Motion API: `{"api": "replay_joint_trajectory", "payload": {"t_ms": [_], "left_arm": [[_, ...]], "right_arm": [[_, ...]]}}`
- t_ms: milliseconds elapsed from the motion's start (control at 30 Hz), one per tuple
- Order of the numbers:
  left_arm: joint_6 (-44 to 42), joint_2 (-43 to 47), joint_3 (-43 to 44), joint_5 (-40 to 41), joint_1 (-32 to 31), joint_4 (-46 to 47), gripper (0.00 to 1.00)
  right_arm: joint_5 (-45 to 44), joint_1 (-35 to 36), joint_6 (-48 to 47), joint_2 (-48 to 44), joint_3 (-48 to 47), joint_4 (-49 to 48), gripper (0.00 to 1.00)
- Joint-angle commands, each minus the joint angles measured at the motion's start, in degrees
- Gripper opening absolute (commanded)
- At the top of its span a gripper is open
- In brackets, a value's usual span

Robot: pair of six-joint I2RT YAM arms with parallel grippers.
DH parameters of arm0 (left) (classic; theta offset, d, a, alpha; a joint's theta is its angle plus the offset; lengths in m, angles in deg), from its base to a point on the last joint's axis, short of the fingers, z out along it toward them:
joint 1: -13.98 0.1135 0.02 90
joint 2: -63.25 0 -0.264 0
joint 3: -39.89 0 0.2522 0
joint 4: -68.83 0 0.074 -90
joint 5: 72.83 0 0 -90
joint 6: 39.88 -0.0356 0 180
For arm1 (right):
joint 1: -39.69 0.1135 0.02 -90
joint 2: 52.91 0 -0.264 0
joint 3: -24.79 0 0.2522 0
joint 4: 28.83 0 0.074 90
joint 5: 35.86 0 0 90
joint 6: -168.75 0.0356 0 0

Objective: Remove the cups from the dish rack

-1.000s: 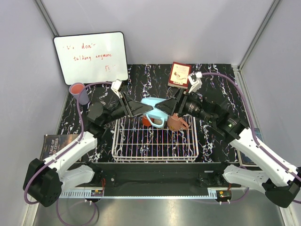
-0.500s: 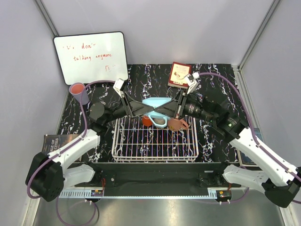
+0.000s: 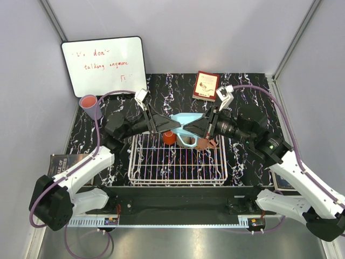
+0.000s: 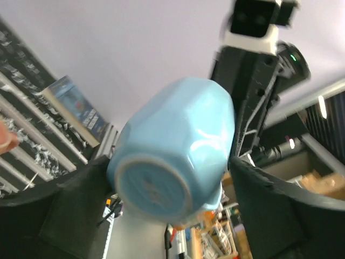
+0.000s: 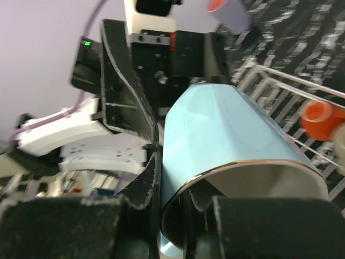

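The light blue mug [image 3: 182, 120] hangs over the far edge of the dish rack [image 3: 161, 164], lying nearly level, base toward the left arm and mouth toward the right (handle drooping below). The right fingers [image 5: 145, 189] are clenched on its rim wall, one inside, one outside; the left fingers [image 4: 75, 210] stand spread beside the base, released. So I judge it the right arm's to carry, once the left backs off along the mug's axis.

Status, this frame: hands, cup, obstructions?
Left hand open around light blue mug. Right hand shut on its rim, above dish rack. Orange cup in rack below.
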Motion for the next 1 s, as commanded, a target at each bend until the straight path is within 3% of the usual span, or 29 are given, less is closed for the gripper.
{"api": "replay_joint_trajectory", "payload": {"t_ms": [0,133,233,267,333,367,467,567,800,967], "left_arm": [[-5.64,-0.07,3.37,6.25,1.68,-13.5,0.99],[-8.01,1.95,4.25,12.58,3.62,-23.62,0.99],[-9.42,3.44,5.56,19.52,5.73,-35.73,0.99],[-10.21,3.62,6.18,20.67,6.08,-40.82,0.99],[-12.23,4.33,7.5,24.09,6.26,-45.59,0.99],[-12.41,4.85,7.67,24.71,6.26,-48.92,0.99],[-12.15,6.43,7.77,27.18,6.35,-53.51,0.99],[-11.1,9.94,5.31,27.71,6.35,-53.52,0.99],[-13.98,16.1,3.28,30.16,6.17,-60.1,0.99],[-18.38,17.86,4.51,34.29,5.03,-67.39,0.99]], "right_arm": [[-9.42,-0.53,-6.38,-3.76,-4.29,3.52,0.0],[-15.03,-0.61,-7.79,-4.29,-6.39,7.12,0.0],[-31.08,-0.53,-9.19,-0.62,-11.65,17.29,0.0],[-41.4,-0.53,-10.68,0.8,-13.33,23.5,0.0],[-48.77,-1.66,-13.4,4.57,-18.24,27.94,0.0],[-49.93,-6.28,-14.64,8.77,-20.01,31.61,0.0],[-45.49,-17.62,-13.95,15.98,-24.5,34.46,0.0],[-48.71,-19.77,-13.78,23.27,-28.45,34.9,0.0],[-38.87,-37.59,-8.32,40.17,-39.44,37.37,0.0],[-35.88,-42.8,-6.21,52.82,-52.88,39.56,0.0]]}}
